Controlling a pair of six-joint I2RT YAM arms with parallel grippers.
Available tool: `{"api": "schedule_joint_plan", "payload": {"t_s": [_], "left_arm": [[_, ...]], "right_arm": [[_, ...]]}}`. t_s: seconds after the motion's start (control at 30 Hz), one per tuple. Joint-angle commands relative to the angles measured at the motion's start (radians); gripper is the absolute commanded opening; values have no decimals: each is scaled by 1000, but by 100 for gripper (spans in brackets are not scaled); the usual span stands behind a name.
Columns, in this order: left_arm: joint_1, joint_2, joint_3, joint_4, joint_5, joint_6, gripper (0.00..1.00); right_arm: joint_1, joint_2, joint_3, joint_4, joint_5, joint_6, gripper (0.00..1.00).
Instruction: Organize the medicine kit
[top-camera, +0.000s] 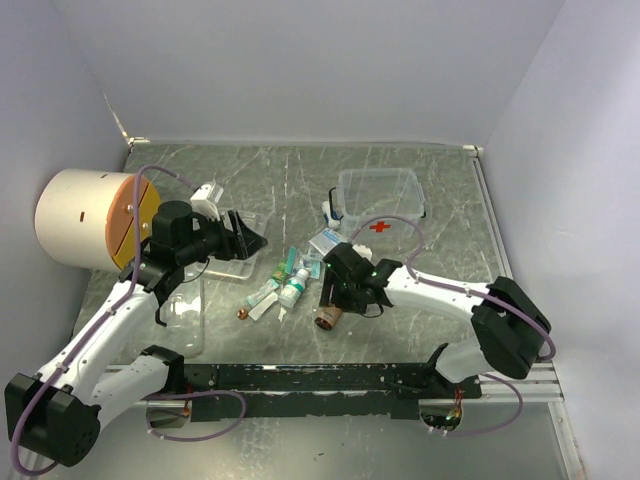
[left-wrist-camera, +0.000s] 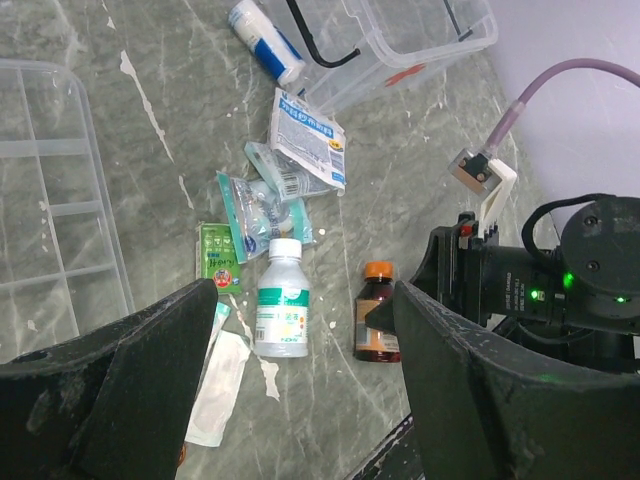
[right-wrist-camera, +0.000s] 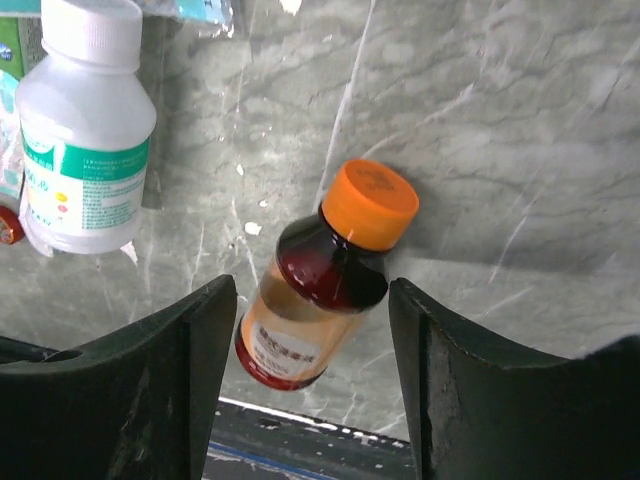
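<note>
The right pincer (right-wrist-camera: 310, 300) hangs over the grey marbled surface (right-wrist-camera: 500, 120), its two dark fingers (right-wrist-camera: 150, 390) spread apart. Between them a brown bottle (right-wrist-camera: 320, 270) with an orange cap (right-wrist-camera: 370, 205) lies on its side, slanted, its base toward the surface's edge, where a dark strip (right-wrist-camera: 300, 440) runs. A white bottle (right-wrist-camera: 85, 140) with a green label lies apart from it, further from that edge.
</note>
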Motion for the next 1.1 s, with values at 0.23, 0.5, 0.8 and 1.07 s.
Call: {"api": "schedule_joint_plan", "payload": {"t_s": [0.23, 0.5, 0.8, 1.07], "left_arm": [[-7, 1, 15, -19, -31, 11, 82], [-7, -13, 16, -28, -50, 14, 82], [-7, -22, 49, -103, -89, 44, 82], [-7, -74, 77, -195, -141, 84, 82]], "right_arm": [[41, -46, -85, 33, 39, 288, 54], [42, -2, -59, 57, 84, 228, 43], [40, -73, 129, -72, 274, -40, 34], [-125, -86, 443, -209, 442, -395, 33]]}}
